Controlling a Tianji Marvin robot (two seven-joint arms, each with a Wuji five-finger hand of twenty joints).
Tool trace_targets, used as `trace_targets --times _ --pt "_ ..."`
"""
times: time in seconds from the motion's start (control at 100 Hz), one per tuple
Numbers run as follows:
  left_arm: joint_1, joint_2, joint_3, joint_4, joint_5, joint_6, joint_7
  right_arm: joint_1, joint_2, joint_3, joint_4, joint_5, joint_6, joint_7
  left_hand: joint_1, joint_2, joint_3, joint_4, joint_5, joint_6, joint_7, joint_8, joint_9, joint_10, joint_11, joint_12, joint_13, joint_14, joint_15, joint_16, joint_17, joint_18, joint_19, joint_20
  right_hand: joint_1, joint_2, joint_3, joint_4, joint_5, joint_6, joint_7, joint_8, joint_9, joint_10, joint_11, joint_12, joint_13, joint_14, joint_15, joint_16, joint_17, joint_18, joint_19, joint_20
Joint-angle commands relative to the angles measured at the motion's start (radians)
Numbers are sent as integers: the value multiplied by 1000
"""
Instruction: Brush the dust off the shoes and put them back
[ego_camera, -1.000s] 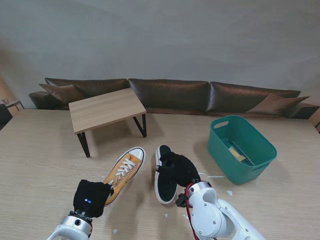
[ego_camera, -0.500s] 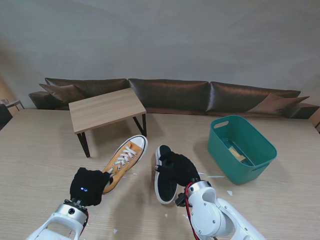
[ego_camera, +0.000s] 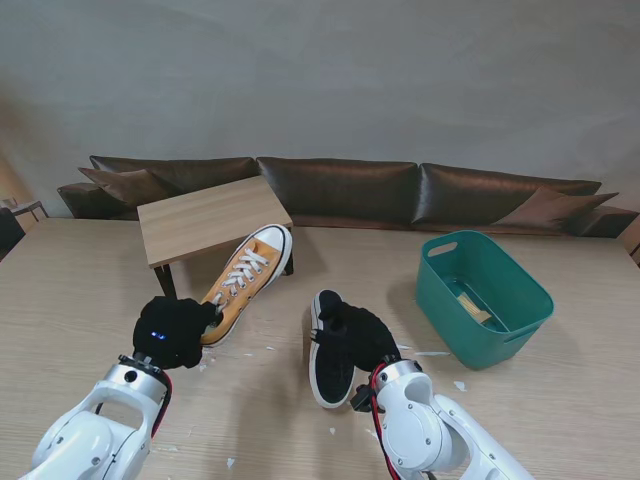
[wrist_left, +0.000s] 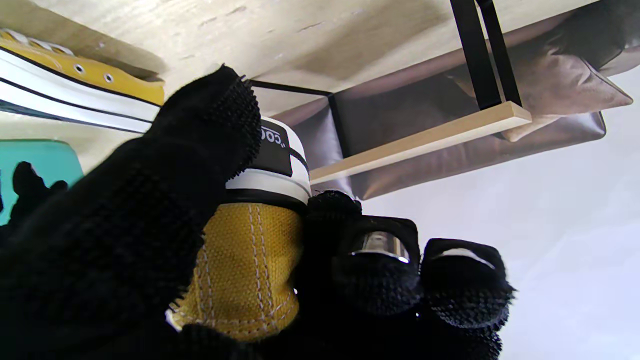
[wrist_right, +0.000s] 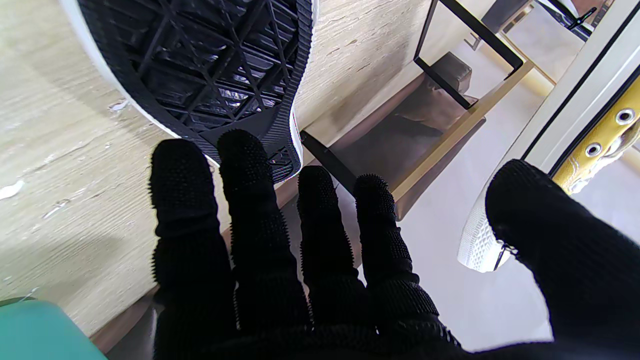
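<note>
Gripping yellow sneaker (ego_camera: 240, 282) heel, left hand (ego_camera: 172, 332) closed (lifted); right hand (ego_camera: 362, 340) spread, over other yellow sneaker.

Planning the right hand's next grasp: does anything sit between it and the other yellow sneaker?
Nothing visible: the right hand hangs right over the other yellow sneaker, fingers spread, with no object between them.

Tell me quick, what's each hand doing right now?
Left hand: shut on the yellow sneaker, gripping its heel.
Right hand: open, fingers spread over the other yellow sneaker, holding nothing.
</note>
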Motion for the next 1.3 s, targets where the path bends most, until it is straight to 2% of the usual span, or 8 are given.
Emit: trace_targets --times 0.0,0.38,0.56,0.91,1.29 --pt "-23 -5 -13 -6 1 -5 -15 -1 -4 -2 0 0 -3 16 121 202 107 44 155 67 192 25 111 -69 66 18 26 -37 3 -7 28 46 6 15 -28 27 20 22 -8 5 9 -9 25 16 5 -16 30 6 13 4 -343 23 27 9" --pt "-130 -11 -36 35 -97 -33 -39 2 -2 -1 2 3 -1 26 126 206 103 44 152 73 189 33 111 -65 64 24 26 -33 4 -4 25 50 4 21 -29 27 19 22 -8 4 9 -9 24 15 5 -15 31 4 13 5 -343 23 27 9" --pt "-186 -13 -44 57 -147 -31 -84 4 -2 0 4 6 0 29 129 210 101 44 150 77 188 36 111 -62 64 26 26 -31 4 -2 23 53 4 24 -28 28 18 22 -8 5 9 -9 24 16 5 -16 29 6 13 5 -344 23 26 9" --pt "-297 -8 -66 139 -197 -52 -140 5 0 5 7 14 0 41 133 214 96 45 148 81 186 42 111 -60 62 29 26 -28 3 -1 19 56 3 27 -27 29 17 22 -9 6 8 -9 24 17 4 -16 28 7 12 5 -346 23 25 9" --pt "-394 -3 -79 245 -241 -37 -178 4 4 8 11 20 -5 55 139 220 91 46 142 89 183 49 107 -55 60 32 25 -20 0 0 8 62 5 33 -27 30 16 22 -10 5 7 -9 23 16 4 -15 27 5 12 5 -348 22 23 9"
